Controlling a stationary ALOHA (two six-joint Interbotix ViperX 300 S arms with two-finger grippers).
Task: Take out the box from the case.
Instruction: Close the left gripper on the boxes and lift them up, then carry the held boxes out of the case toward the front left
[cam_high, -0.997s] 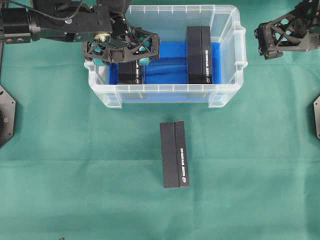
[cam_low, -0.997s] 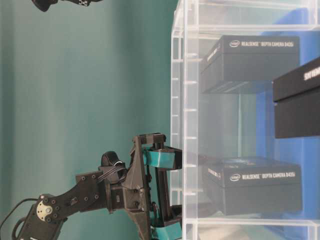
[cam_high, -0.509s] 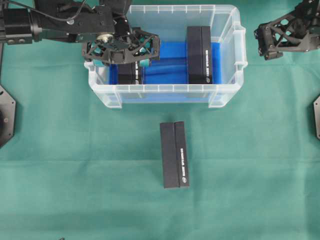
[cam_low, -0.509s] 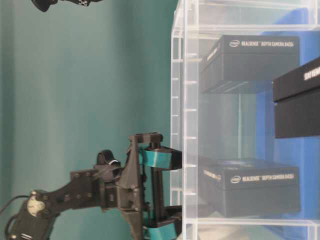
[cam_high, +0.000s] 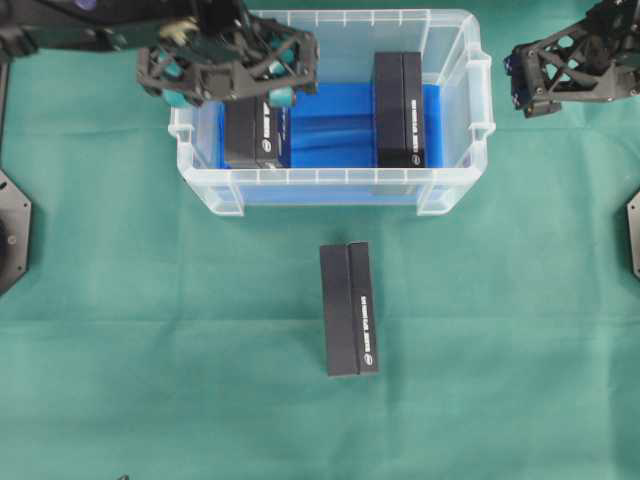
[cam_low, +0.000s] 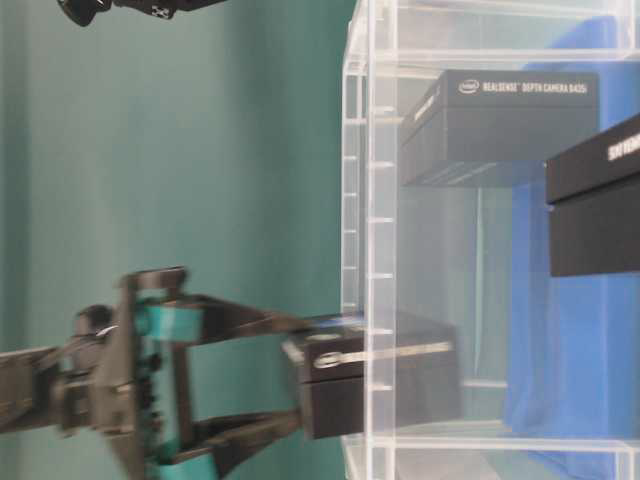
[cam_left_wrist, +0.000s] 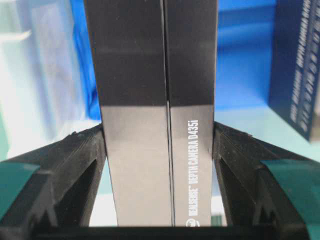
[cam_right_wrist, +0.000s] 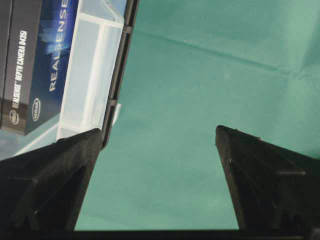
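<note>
The case (cam_high: 330, 178) is a clear plastic bin with a blue sheet (cam_high: 330, 130) on its floor. My left gripper (cam_high: 245, 100) is shut on a black box (cam_high: 258, 135) at the case's left end. The table-level view shows the box (cam_low: 380, 385) raised off the floor, partly above the rim, between the fingers (cam_low: 250, 322). In the left wrist view both pads press the box (cam_left_wrist: 157, 100) at its sides. A second black box (cam_high: 398, 110) lies in the case's right half. My right gripper (cam_high: 520, 82) hangs open and empty outside the case's right end.
Another black box (cam_high: 349, 308) lies on the green cloth in front of the case. The right wrist view shows the case rim (cam_right_wrist: 92, 75) just left of the open right gripper (cam_right_wrist: 159, 135), with bare green cloth below.
The left gripper has risen and drawn back, lifting the box off the case's floor toward the rim. The right arm has stayed put.
</note>
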